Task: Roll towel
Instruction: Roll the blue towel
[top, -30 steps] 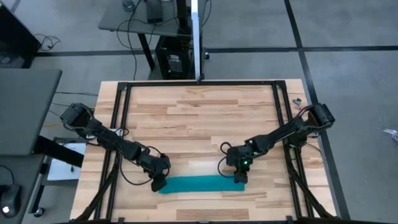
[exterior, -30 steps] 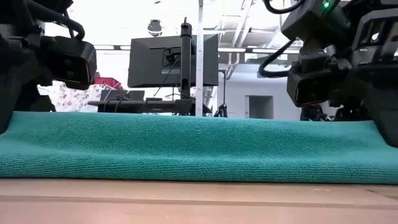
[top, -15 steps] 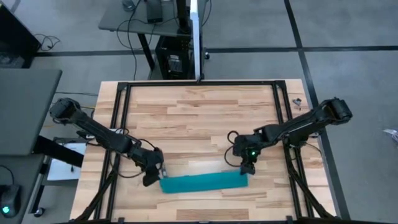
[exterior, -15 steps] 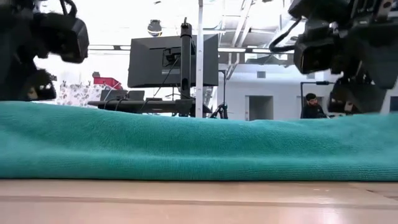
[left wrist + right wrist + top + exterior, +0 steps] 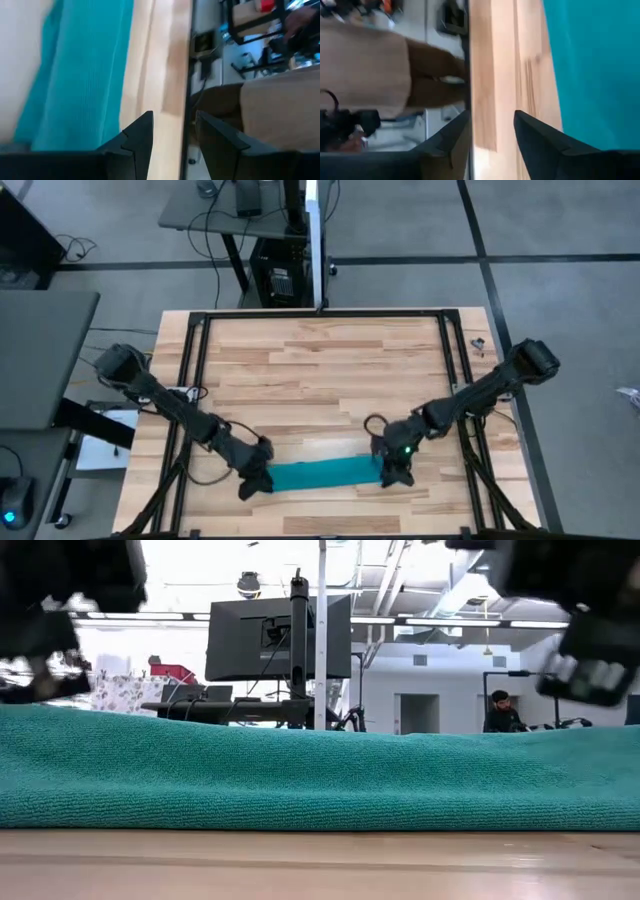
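Wooden worktop under everything. Teal towel, a long narrow band along the near edge. Left pincer at its left end, fingers parted, gripping nothing. Right pincer at its right end, fingers likewise apart, empty.

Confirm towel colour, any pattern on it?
Plain teal, no pattern. The towel shows best in the low view, where only a fine woven texture is visible.

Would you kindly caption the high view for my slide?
Left gripper and right gripper at opposite ends of the teal towel.
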